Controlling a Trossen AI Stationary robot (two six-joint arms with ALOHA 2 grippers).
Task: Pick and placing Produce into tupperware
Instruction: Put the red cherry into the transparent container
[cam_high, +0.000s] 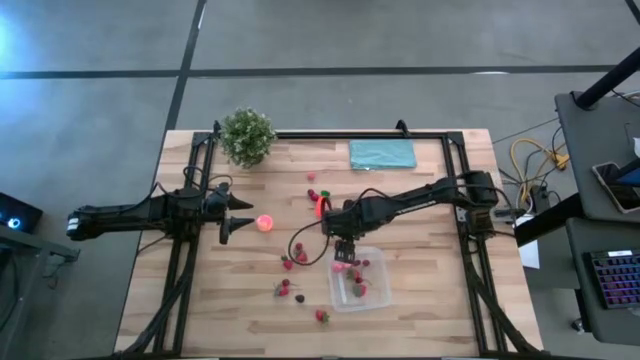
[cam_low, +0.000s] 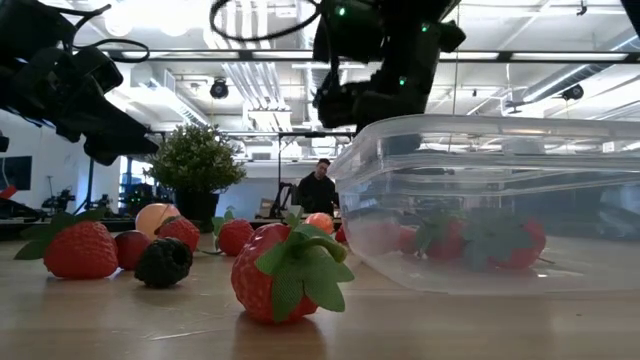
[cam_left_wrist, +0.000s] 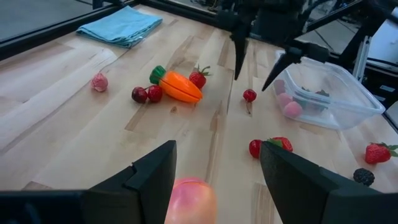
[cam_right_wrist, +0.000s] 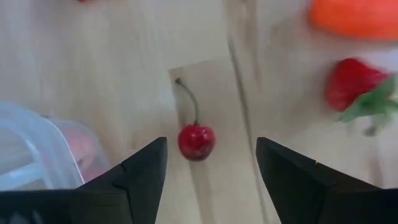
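Observation:
My right gripper (cam_right_wrist: 211, 142) hangs open, pointing down at a red cherry (cam_right_wrist: 196, 140) that lies on the wood beside the clear tupperware (cam_high: 372, 296). Its fingers stand on either side of the cherry, above it and apart from it (cam_left_wrist: 249, 95). The tupperware (cam_left_wrist: 348, 93) holds a few strawberries and pink pieces. My left gripper (cam_left_wrist: 217, 149) waits open at the table's left, with the pink-orange ball (cam_high: 265, 222) on the table just ahead of its fingertips. An orange carrot (cam_left_wrist: 179, 87) and loose strawberries (cam_low: 285, 270) lie scattered on the table.
A potted green plant (cam_high: 247, 135) stands at the far left and a teal cloth (cam_high: 382, 153) lies at the far edge. A black cable (cam_high: 305, 245) loops over the table by the right arm. A blackberry (cam_low: 163, 262) and more strawberries lie toward the near edge.

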